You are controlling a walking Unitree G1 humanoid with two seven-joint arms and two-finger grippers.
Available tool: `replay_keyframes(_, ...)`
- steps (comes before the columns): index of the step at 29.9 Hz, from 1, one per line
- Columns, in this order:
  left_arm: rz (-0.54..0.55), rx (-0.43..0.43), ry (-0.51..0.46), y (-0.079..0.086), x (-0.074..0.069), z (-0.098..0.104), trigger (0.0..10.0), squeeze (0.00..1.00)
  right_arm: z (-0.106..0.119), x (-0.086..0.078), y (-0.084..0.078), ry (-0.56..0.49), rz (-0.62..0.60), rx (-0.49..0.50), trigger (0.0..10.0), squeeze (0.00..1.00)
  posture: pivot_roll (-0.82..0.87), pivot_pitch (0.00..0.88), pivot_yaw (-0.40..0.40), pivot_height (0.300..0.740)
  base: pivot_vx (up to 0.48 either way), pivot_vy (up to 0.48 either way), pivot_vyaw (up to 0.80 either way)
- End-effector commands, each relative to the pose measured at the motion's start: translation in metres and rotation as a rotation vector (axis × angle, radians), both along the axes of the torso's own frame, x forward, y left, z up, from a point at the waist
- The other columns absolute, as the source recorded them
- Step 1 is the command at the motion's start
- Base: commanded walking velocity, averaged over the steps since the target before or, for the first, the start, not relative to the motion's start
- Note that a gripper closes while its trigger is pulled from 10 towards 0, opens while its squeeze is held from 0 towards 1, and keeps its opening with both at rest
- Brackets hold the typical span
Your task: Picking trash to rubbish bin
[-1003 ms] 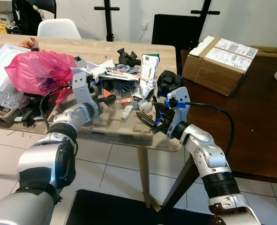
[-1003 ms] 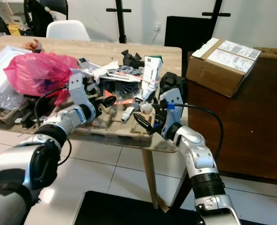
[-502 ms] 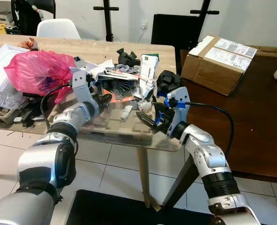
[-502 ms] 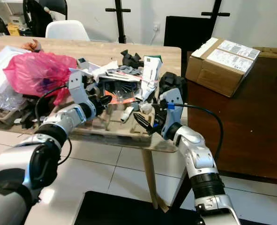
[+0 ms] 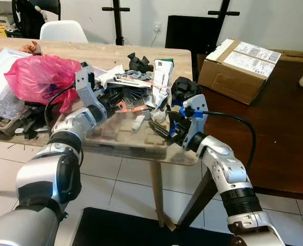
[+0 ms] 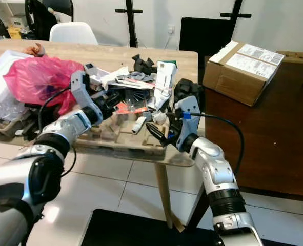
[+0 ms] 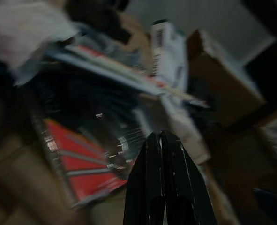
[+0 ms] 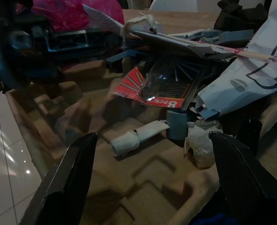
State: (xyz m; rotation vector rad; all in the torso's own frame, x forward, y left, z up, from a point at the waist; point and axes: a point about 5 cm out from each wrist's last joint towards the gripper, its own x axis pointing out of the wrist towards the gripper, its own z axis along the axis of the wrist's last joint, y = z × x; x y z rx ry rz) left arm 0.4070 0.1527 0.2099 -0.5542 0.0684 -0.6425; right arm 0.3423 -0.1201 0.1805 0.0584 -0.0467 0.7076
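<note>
At frame centre, trash (image 5: pixel 136 92) litters the table (image 5: pixel 115 56). The left tool (image 7: pixel 162 140) is clenched empty above a red packet (image 8: pixel 150 91). The right tool (image 5: pixel 164 129), released wide, should descend squarely over the rolled paper (image 8: pixel 137 136) before clenching.

Likely home dining room: wooden table (image 5: pixel 115 56), white chair (image 5: pixel 64 31).

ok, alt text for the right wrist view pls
The right gripper, fingers spread wide, faces a brown moulded pulp tray holding a small rolled white scrap. Behind it lie a red-labelled clear pack, crumpled white packaging and a pink plastic bag.
</note>
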Motion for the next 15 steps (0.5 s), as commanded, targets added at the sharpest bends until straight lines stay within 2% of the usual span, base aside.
replay_keyframes(1,-0.023,-0.027,-0.029,0.005,0.0,0.009,0.0,0.0,0.001,0.0,0.002,-0.011,0.007,-0.004,10.0,0.0,-0.11,0.116,0.054,0.74,0.0,0.0,0.0)
replay_keyframes(3,-0.058,-0.049,-0.047,0.006,-0.001,0.012,0.0,0.0,0.001,0.0,0.002,-0.012,0.008,-0.003,10.0,0.0,-0.11,0.116,0.054,0.74,0.0,0.0,0.0)
replay_keyframes(4,-0.121,-0.048,-0.072,0.005,-0.004,0.014,0.0,0.0,0.002,0.0,0.003,-0.013,0.01,-0.001,10.0,0.0,-0.11,0.114,0.053,0.74,0.0,0.0,0.0)
replay_keyframes(6,-0.228,0.028,-0.106,0.002,-0.008,0.013,0.0,0.0,0.002,0.001,0.003,-0.015,0.015,-0.001,10.0,0.0,-0.1,0.112,0.054,0.74,0.0,0.0,0.0)
replay_keyframes(7,-0.228,0.028,-0.106,0.002,-0.008,0.013,0.0,0.0,0.002,0.001,0.003,-0.015,0.015,-0.001,10.0,0.0,-0.1,0.112,0.054,0.74,0.0,0.0,0.0)
replay_keyframes(8,-0.258,0.275,-0.147,0.001,-0.011,0.002,10.0,0.0,0.002,0.001,0.004,-0.017,0.015,0.0,10.0,0.0,-0.11,0.107,0.057,0.74,0.0,0.0,0.0)
replay_keyframes(9,-0.258,0.275,-0.147,0.001,-0.011,0.002,10.0,0.0,0.002,0.001,0.004,-0.017,0.015,0.0,10.0,0.0,-0.11,0.107,0.057,0.74,0.0,0.0,0.0)
replay_keyframes(11,-0.257,0.4,-0.196,0.001,-0.012,-0.003,10.0,0.0,0.003,0.001,0.003,-0.017,0.014,0.001,10.0,0.0,-0.1,0.101,0.056,0.74,0.0,0.0,0.0)
replay_keyframes(12,-0.257,0.4,-0.196,0.001,-0.012,-0.003,10.0,0.0,0.003,0.001,0.003,-0.017,0.014,0.001,10.0,0.0,-0.1,0.101,0.056,0.74,0.0,0.0,0.0)
replay_keyframes(15,-0.168,0.555,-0.249,0.008,-0.013,-0.008,10.0,0.0,0.002,0.002,0.0,-0.019,0.007,0.0,10.0,0.0,-0.1,0.086,0.057,0.74,0.0,0.0,0.0)
